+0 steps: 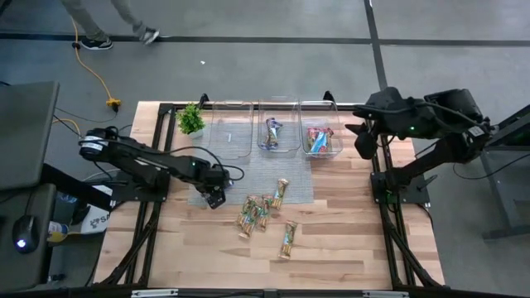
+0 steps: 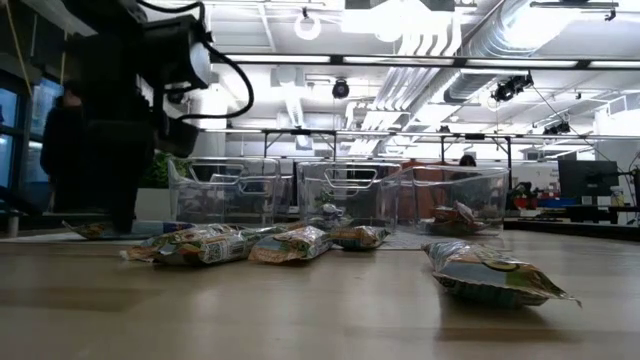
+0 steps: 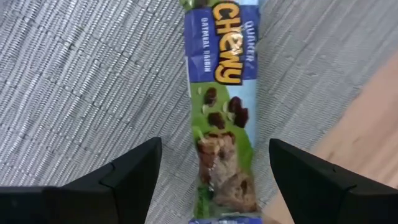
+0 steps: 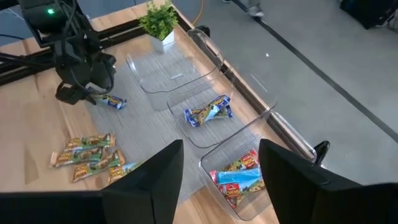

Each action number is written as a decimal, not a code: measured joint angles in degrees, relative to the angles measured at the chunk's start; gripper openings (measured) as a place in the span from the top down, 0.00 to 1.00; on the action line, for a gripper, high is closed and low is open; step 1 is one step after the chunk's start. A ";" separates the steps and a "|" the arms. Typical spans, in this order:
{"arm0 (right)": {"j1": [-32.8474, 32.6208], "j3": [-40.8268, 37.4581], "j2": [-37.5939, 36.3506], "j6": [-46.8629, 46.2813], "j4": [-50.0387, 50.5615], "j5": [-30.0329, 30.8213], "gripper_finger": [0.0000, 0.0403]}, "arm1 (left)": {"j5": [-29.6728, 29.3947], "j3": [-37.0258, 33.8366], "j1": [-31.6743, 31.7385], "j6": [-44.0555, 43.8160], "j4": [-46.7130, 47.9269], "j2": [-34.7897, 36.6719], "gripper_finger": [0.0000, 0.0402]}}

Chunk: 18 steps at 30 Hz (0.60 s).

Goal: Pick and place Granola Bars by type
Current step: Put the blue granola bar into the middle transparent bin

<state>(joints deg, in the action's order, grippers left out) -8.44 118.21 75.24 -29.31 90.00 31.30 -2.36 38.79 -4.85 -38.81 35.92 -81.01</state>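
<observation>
Three clear bins stand in a row at the far edge of the worktop (image 1: 348, 240), on a grey mat (image 1: 240, 170). The left bin (image 1: 231, 132) looks bare inside, though its clear floor makes that hard to swear to. The middle bin (image 1: 277, 132) holds blue-wrapped bars (image 1: 272, 132), and the right bin (image 1: 321, 136) holds red ones (image 1: 318, 139). A small plant (image 1: 190, 120) sits just beside the left bin. The left end effector (image 1: 215, 199) is down at the mat's near left corner with its fingers (image 3: 134, 171) spread wide and released, straddling a blue-and-green bar (image 3: 225, 106) that lies flat on the mat between them, touched by neither. From the right wrist view that same bar shows just beside the left end effector, with one end poking out. A cluster of tan-and-green bars (image 1: 255, 213) lies near the middle of the worktop, some overlapping, one bar (image 1: 281, 193) angled up onto the mat's edge, and a lone bar (image 1: 288, 239) sits apart, closer to the front. The right end effector (image 1: 364, 142) hangs above the worktop's right edge near the right bin, its fingers (image 4: 161, 177) parted and gripping nothing. Beyond the worktop, a person's feet (image 1: 124, 37) show on the floor.
</observation>
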 joint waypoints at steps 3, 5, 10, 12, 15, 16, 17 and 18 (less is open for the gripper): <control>-0.36 0.00 -0.02 0.11 0.02 0.88 0.52 | -0.33 0.11 -0.01 0.59 -0.06 -1.32 0.28; -0.36 0.00 -0.02 0.15 0.02 1.15 0.52 | -0.38 0.23 -0.01 1.10 -0.02 -2.03 0.28; -0.36 0.00 -0.02 0.16 0.02 1.99 0.52 | -0.43 0.22 -0.01 1.14 -0.02 -2.36 0.28; -0.36 0.00 -0.02 0.16 0.02 2.50 0.52 | -0.37 0.22 -0.01 1.11 -0.02 -2.39 0.28; -0.36 0.00 -0.02 0.16 0.02 2.83 0.52 | 0.07 0.15 -0.01 1.27 -0.01 -2.41 0.30; -0.36 0.00 -0.02 0.16 0.02 2.86 0.52 | 0.11 0.15 -0.01 1.26 0.02 -2.41 0.31; -0.36 0.00 -0.02 0.16 0.02 2.88 0.52 | 0.17 0.12 -0.01 1.22 0.03 -2.43 0.33; -0.36 0.00 -0.02 0.14 0.02 2.88 0.52 | 0.34 0.10 0.00 1.22 0.05 -2.43 0.35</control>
<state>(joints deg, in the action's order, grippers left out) -8.80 118.21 75.22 -29.18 90.02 34.17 -2.02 38.89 -4.86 -37.58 35.97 -83.44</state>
